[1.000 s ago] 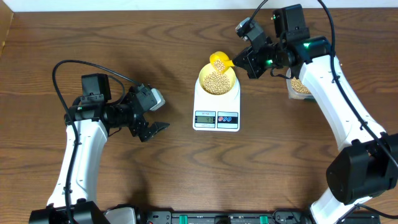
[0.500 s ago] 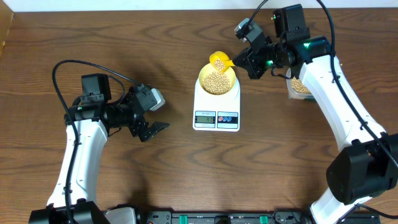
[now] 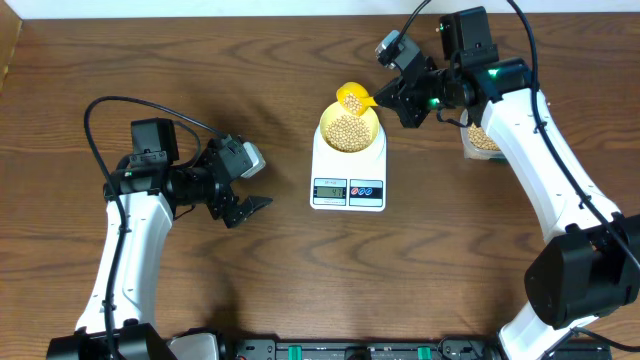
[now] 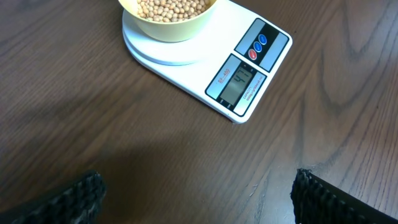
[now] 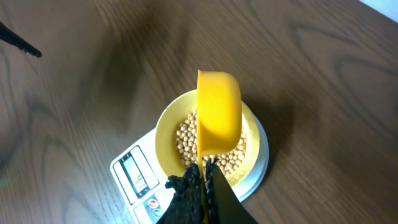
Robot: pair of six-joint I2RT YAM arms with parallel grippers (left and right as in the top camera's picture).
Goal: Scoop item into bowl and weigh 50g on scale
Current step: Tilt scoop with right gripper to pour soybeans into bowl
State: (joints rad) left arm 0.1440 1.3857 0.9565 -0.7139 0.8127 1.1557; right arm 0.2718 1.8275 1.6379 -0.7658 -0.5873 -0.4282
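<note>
While the left jaws are hanging wide open at nine o'clock of the scale (image 3: pixel 348 190), the right jaws are clamping the scoop (image 3: pixel 352 98) by its handle from three o'clock, holding its cup over the beans (image 3: pixel 348 133) in the bowl (image 3: pixel 323 127) on that scale.

Small round pale yellow-green bowl (image 3: pixel 324 122), upright, centred on platform at far end of white rect. digital kitchen scale (image 3: pixel 348 203), approx. half full w/ small round tan beans (image 3: pixel 349 132), scale flat mid brown wood table (image 3: pixel 300 280), LCD & three round btns on near edge, digits unreadable
</note>
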